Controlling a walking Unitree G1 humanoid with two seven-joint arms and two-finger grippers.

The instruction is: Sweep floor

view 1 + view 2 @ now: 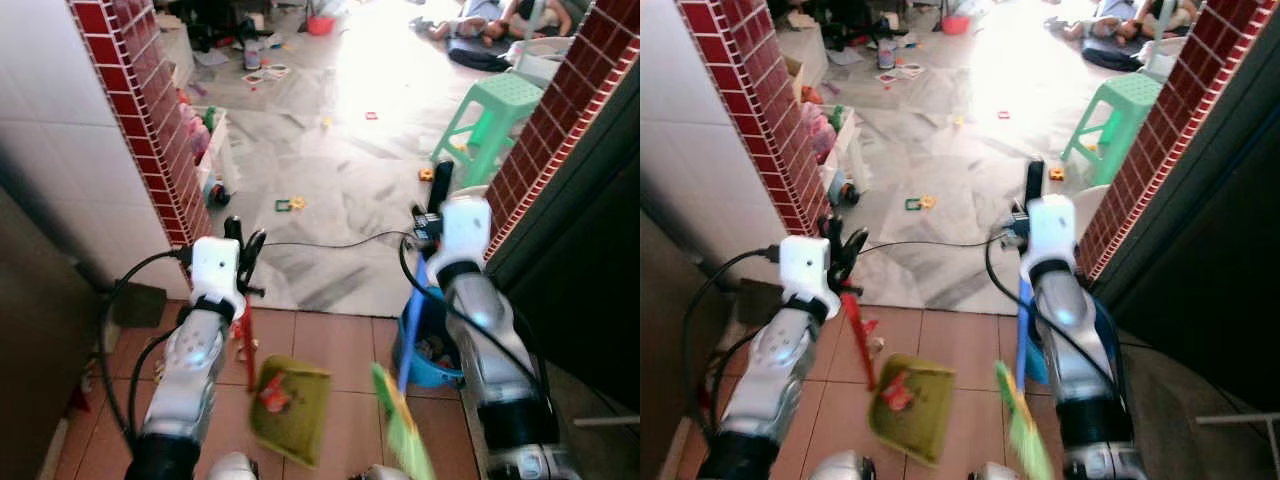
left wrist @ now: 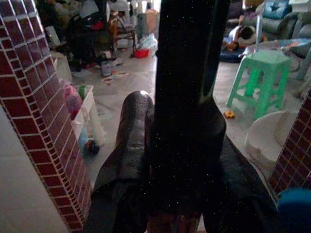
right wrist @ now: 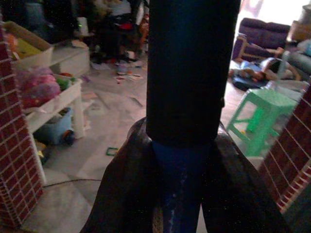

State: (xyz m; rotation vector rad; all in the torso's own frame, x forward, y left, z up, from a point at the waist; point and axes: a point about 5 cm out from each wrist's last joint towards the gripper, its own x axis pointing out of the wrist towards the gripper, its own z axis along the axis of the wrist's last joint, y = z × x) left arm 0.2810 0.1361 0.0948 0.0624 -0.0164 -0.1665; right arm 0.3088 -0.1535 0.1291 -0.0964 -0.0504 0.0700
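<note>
Green dustpan (image 1: 292, 408) held by left tool (image 1: 243, 250), broom (image 1: 405, 400) by right tool (image 1: 436, 200), no writing legible

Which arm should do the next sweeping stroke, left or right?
Right, probably. Its tool is shut on the broom, bristles near the tiles, while the left tool holds the dustpan, which already carries some litter.

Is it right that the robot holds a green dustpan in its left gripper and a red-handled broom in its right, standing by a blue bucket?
Nearly. The broom handle in the right gripper is blue, not red, as the left eye view shows; the red handle belongs to the dustpan. The rest holds: the left gripper holds the green dustpan, and a blue bucket stands beside the robot.
</note>
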